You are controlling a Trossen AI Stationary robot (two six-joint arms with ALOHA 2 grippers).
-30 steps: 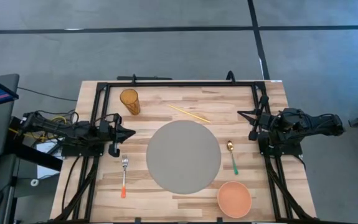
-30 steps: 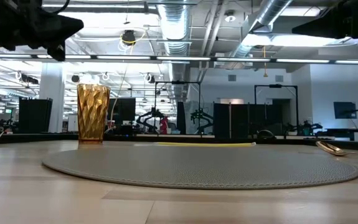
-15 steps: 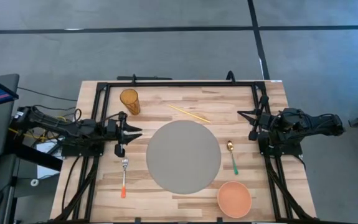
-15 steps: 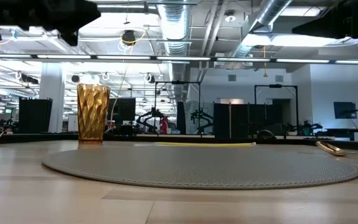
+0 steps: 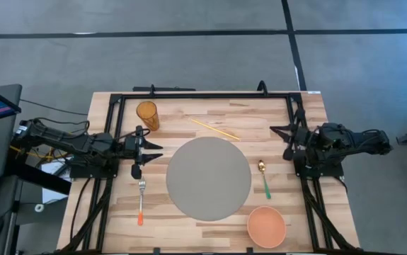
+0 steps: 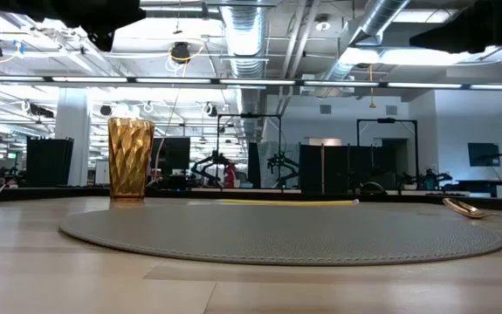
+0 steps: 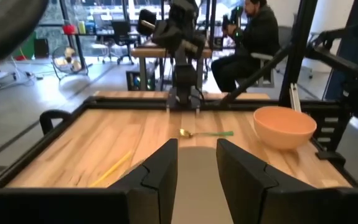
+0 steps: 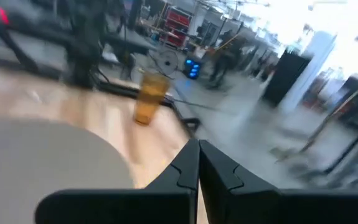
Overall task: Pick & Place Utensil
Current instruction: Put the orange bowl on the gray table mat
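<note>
Wooden table (image 5: pixel 189 106) inside a black frame, with a grey floor around it; the round grey placemat (image 5: pixel 208 178) at its middle serves as the landmark.

Nearest the front edge, an orange bowl (image 5: pixel 266 226) sits just off the placemat's front-right rim. A fork (image 5: pixel 141 200) with an orange handle lies just left of the placemat, tines pointing away from the front edge, untouched. A spoon (image 5: pixel 263 178) with a green handle lies just right of the placemat, gold bowl end farthest from the front edge.

Left gripper (image 5: pixel 152 151) hangs above the table at the placemat's left rim, just beyond the fork's tines, fingers parted and holding nothing. Right gripper (image 5: pixel 282 143) waits to the right of the placemat, beyond the spoon, fingers pressed together and empty.

Behind the placemat a yellow chopstick (image 5: pixel 215 129) lies at a slant. An amber tumbler (image 5: pixel 147 115) stands upright off the placemat's rear-left.

A seated person (image 7: pixel 253 34) shows in the room beyond the table.
</note>
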